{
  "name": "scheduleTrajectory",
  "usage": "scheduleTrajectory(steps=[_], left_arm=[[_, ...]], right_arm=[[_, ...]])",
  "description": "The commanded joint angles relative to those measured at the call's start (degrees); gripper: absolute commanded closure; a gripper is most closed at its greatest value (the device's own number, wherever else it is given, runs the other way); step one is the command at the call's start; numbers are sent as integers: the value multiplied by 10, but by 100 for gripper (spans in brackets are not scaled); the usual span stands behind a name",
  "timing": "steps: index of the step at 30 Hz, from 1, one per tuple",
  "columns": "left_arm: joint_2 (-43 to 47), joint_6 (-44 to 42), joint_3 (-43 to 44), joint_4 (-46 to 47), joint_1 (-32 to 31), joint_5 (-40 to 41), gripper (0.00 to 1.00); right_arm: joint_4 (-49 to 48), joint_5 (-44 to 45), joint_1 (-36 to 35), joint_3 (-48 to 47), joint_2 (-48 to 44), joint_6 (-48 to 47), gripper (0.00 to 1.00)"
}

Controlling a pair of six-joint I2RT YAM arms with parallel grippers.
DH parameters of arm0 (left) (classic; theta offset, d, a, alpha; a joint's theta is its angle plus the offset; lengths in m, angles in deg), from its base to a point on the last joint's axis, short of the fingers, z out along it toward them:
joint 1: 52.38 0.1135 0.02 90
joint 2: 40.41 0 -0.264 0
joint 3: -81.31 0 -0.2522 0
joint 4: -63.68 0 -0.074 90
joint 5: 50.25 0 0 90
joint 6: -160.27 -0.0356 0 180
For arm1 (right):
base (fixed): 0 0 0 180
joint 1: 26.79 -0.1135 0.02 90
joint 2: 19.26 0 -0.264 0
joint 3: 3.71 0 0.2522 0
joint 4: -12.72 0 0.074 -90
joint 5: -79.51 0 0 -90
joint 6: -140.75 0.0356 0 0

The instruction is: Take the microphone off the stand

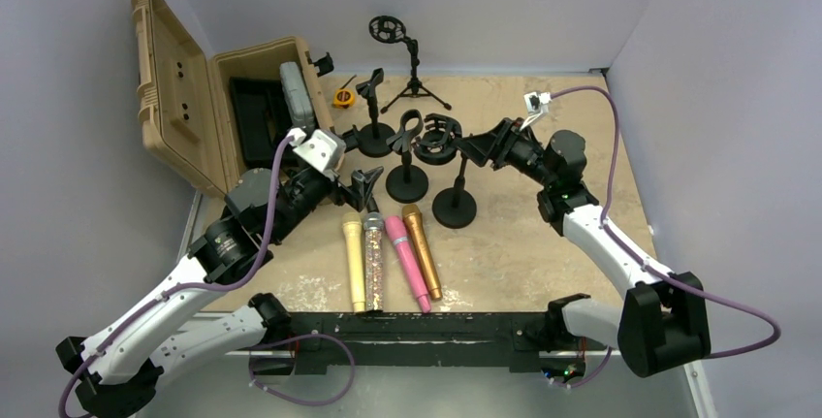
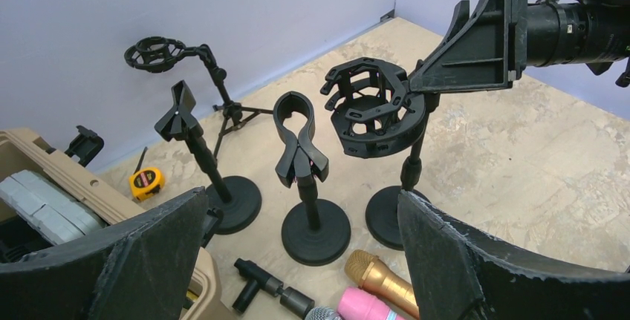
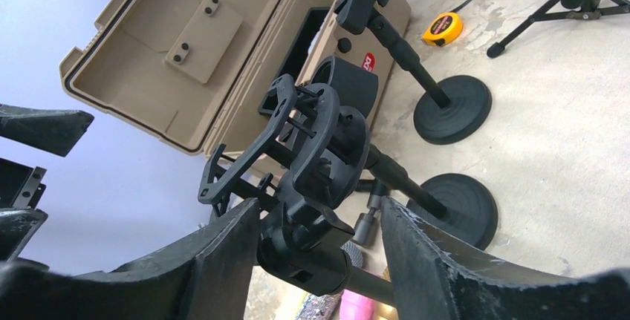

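Several microphones lie side by side on the table: cream [image 1: 354, 263], glittery [image 1: 373, 258], pink [image 1: 407, 263] and gold [image 1: 423, 251]. The black stand [image 1: 454, 195] carries a shock mount [image 1: 438, 139] that holds nothing. My right gripper [image 1: 477, 146] is open, and its fingers straddle the swivel joint under the shock mount [image 3: 312, 134]. The left finger lies against the joint and a gap shows at the right finger. My left gripper [image 1: 366, 185] hangs wide open above the microphone heads. From there it faces the shock mount [image 2: 375, 108] and holds nothing.
A clip stand [image 1: 406, 161] and another stand [image 1: 374, 117] are left of the mount. A tripod stand [image 1: 415, 79] is at the back. The open tan case [image 1: 184, 98] stands far left beside a yellow tape measure [image 1: 343, 98]. A small black adapter [image 2: 260, 283] lies near the case.
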Motion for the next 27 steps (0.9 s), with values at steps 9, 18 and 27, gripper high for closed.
scheduleTrajectory(steps=[9, 18, 27], left_arm=[[9, -15, -6, 27, -9, 12, 4], [9, -15, -7, 28, -12, 12, 4], [9, -17, -6, 27, -14, 11, 4]], right_arm=[[-15, 18, 3, 48, 14, -28, 55], [12, 37, 3, 101, 6, -34, 65], [-22, 37, 2, 159, 32, -19, 66]])
